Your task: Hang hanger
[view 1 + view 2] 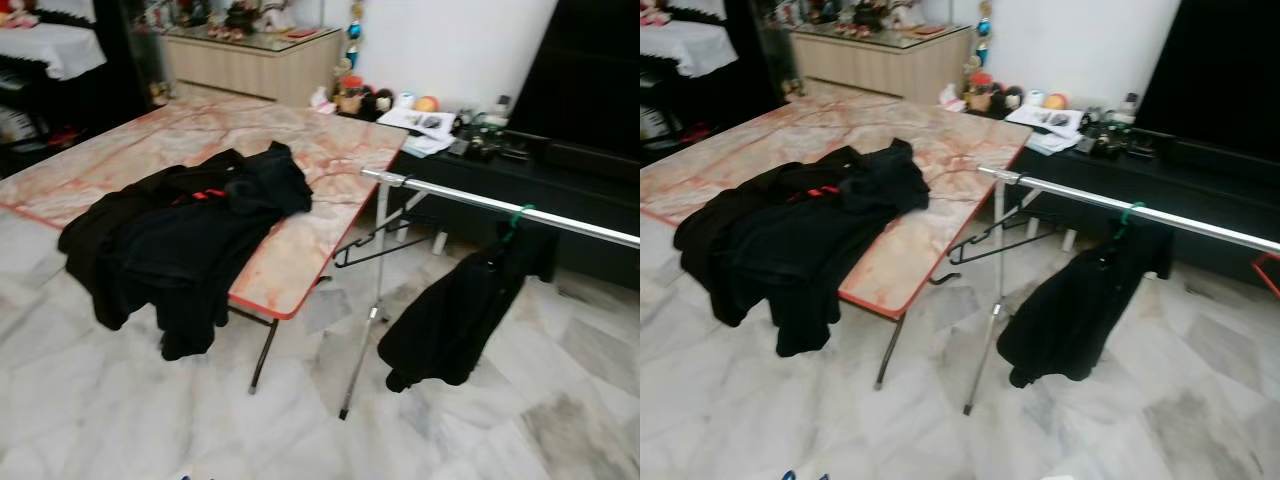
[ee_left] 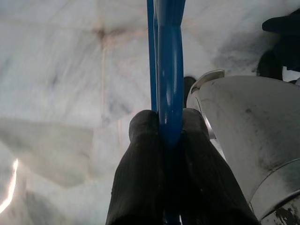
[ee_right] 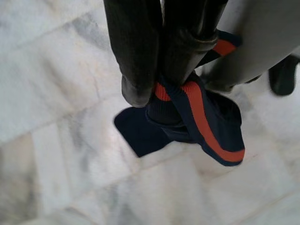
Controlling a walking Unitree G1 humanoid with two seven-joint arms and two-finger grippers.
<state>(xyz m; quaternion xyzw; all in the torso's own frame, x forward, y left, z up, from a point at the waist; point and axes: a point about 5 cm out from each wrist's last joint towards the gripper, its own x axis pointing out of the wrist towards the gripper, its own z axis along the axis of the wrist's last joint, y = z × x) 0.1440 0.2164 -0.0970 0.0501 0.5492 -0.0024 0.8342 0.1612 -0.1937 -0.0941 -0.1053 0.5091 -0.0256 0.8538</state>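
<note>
Left tool (image 2: 161, 129) is clamped on a blue hanger (image 2: 168, 61), held low above the marble floor (image 2: 56, 70). Right tool (image 3: 157, 91) is closed on a navy cloth with orange stripe (image 3: 206, 117). Silver rail (image 1: 500, 207) stands beside the bench (image 1: 300, 150), well ahead. Judgement: approach squarely, raise the hook above the rail, lower onto the free stretch clear of the 1 black garment (image 1: 450, 315) hanging there.

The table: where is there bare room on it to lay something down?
The marble table is bare behind the pile of black clothes, toward the cabinet, and along the edge nearest the rail. The front corner is crowded.
</note>
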